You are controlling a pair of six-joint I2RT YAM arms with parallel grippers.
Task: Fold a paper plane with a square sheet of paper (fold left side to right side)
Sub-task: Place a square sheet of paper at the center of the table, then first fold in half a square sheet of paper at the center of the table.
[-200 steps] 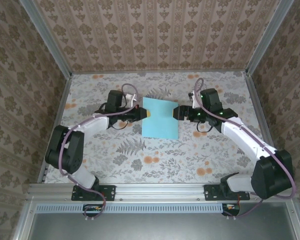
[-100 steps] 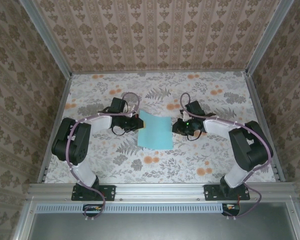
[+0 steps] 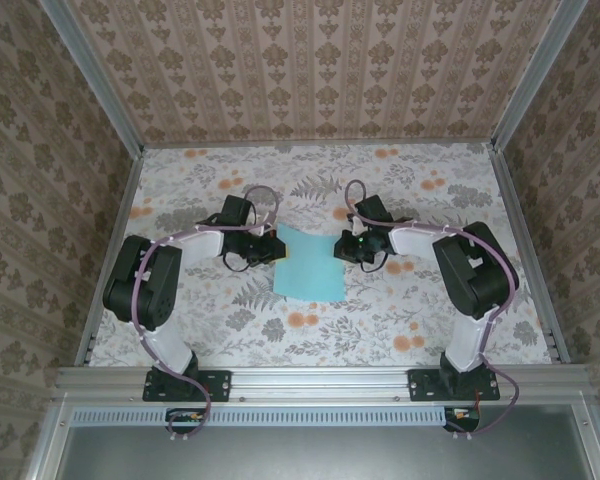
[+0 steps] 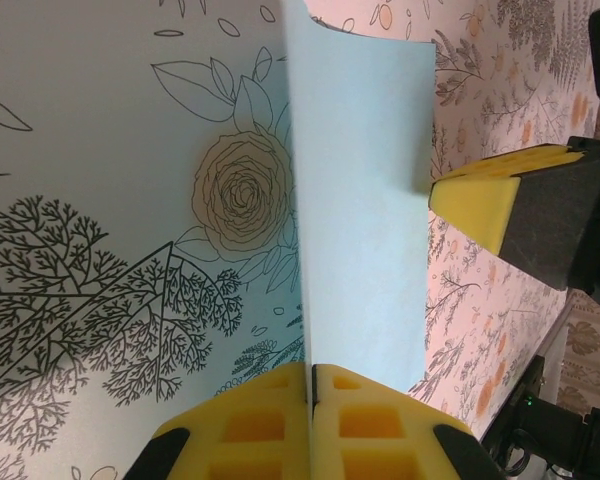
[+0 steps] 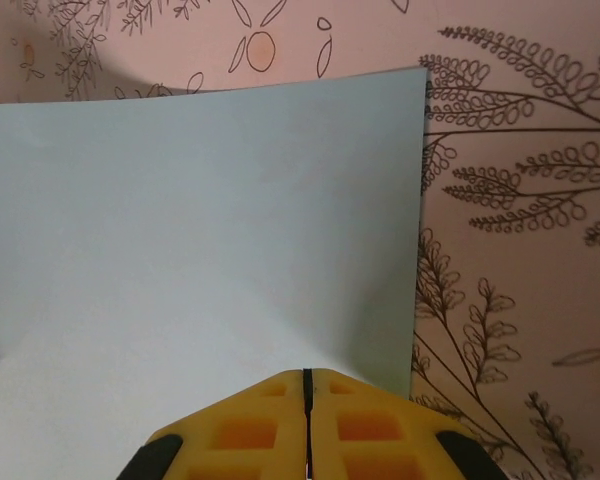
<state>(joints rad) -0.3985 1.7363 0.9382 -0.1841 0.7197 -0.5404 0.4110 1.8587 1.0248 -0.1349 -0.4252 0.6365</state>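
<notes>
The square sheet of paper (image 3: 308,268) is light blue and lies in the middle of the floral tabletop, its far part lifted and bowed. My left gripper (image 3: 277,247) is shut on the sheet's left edge. In the left wrist view the paper (image 4: 365,200) runs edge-on into the closed yellow pads (image 4: 310,378). My right gripper (image 3: 340,248) is shut on the right edge. The sheet (image 5: 200,230) spreads out ahead of its closed pads (image 5: 307,380) in the right wrist view. The right fingertip (image 4: 480,200) touches the paper's far edge in the left wrist view.
The floral tabletop (image 3: 310,325) lies inside patterned walls with metal rails (image 3: 110,230) on the left and right. Both arm bases stand on the near rail (image 3: 320,383). Cables loop above each wrist.
The right gripper has closed on the paper's right edge. Both grippers and the sheet have shifted toward the near side and closer together, and the sheet now bows.
</notes>
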